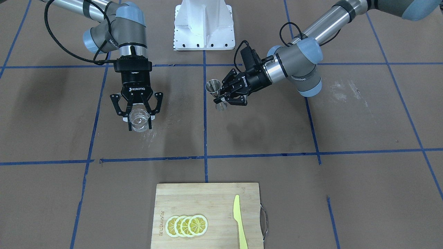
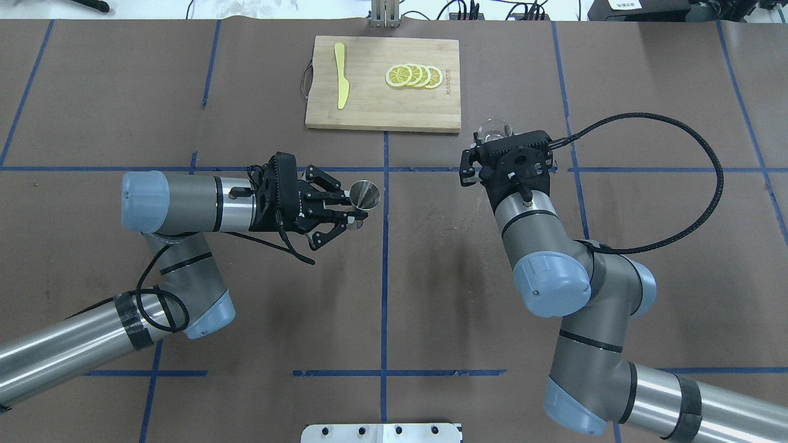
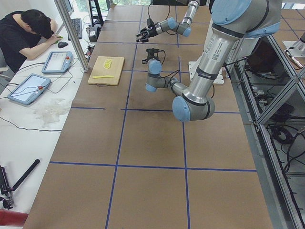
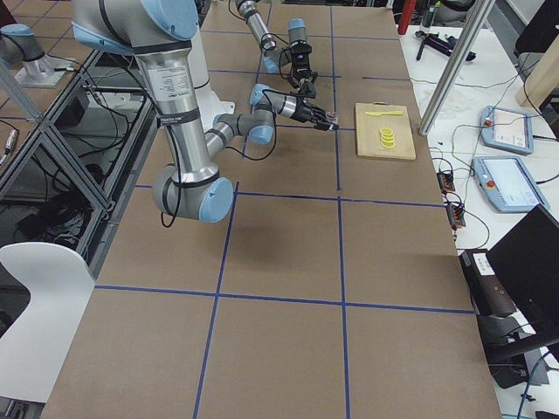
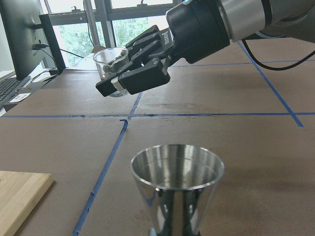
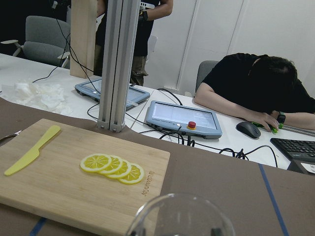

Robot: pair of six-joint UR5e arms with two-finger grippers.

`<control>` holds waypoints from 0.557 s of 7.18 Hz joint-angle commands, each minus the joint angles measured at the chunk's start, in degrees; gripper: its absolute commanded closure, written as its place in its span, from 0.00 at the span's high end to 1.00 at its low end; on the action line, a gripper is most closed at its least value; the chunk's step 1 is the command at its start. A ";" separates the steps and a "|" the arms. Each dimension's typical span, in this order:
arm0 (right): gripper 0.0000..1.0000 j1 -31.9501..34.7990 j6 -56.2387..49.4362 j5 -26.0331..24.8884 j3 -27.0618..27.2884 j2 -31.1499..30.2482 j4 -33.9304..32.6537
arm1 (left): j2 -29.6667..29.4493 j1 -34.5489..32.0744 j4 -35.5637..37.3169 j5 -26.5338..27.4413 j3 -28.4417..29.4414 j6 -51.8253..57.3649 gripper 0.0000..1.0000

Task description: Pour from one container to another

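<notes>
Steel jigger (image 1: 213,86) stands upright off the table, clamped at its narrow waist by the left gripper (image 1: 221,98), right beside the centre line of blue tape (image 1: 205,131). Well apart from it, the right gripper (image 1: 139,117) points more sideways than down with its fingers closed round a small clear glass measuring cup (image 1: 138,125). Over on the operators' side lies a wooden cutting board (image 1: 207,197) with four overlapping lemon slices (image 1: 187,225) and a yellow plastic knife (image 1: 239,221).
</notes>
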 commanded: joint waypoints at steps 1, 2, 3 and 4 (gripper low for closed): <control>0.00 -0.53 -0.08 0.01 -0.10 0.15 -0.42 | -0.95 -1.13 2.40 -0.02 0.32 -0.12 0.00; 0.00 -1.32 -0.17 -0.08 0.07 0.15 -0.51 | -1.65 -1.48 3.11 -0.02 0.85 -0.12 0.00; 0.00 -2.11 -0.17 -0.08 0.33 0.24 -0.51 | -2.00 -1.48 3.12 -0.11 1.20 -0.12 0.00; 0.00 -2.72 -0.17 -0.08 0.60 0.32 -0.51 | -2.18 -1.48 3.12 -0.11 1.38 -0.20 0.00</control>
